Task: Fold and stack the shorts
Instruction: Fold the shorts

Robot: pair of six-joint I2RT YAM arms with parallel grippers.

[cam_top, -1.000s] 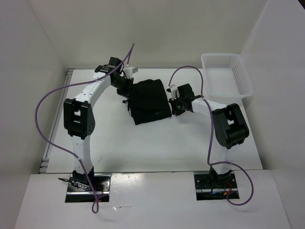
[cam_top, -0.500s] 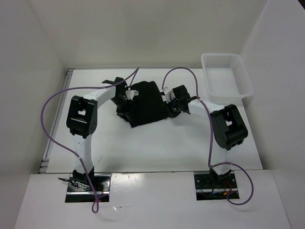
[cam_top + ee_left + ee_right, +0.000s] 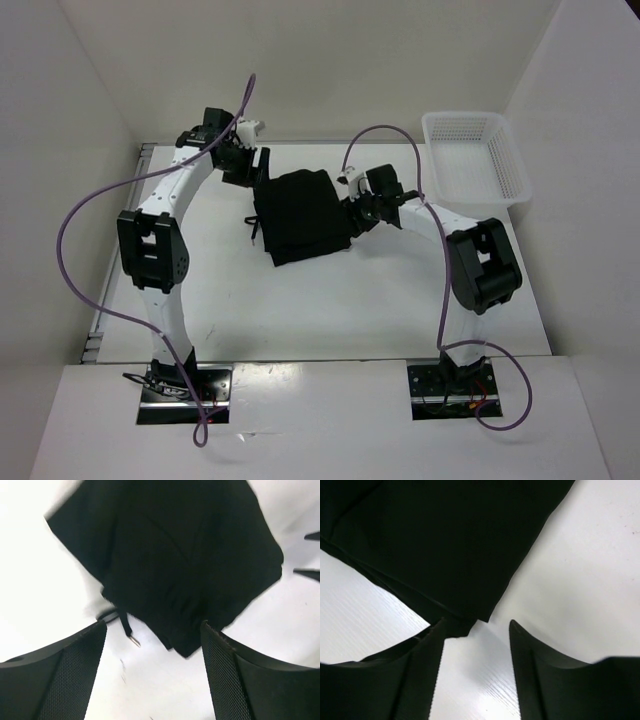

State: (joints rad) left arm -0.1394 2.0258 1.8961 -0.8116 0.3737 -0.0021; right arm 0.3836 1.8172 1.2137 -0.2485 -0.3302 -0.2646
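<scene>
Desk [image 3: 300,310]: the only garment in view is one pair of shorts. Basket [image 3: 475,155] sits at the far right corner, well apart from them and empty.

Shorts [image 3: 300,215] lie mid-desk between the arms as a compact, layered, roughly square bundle, so the fold looks done or nearly so. Edges are a bit skewed. No stack yet that I can see, so stacking or placing is left.

Left pincer [image 3: 250,165] is wide and holds nothing, just off the far-left corner. Right pincer [image 3: 476,621] is apart and empty, at the right edge.

Drawstring [image 3: 125,625] pokes out on the left side and could use a tuck.
</scene>
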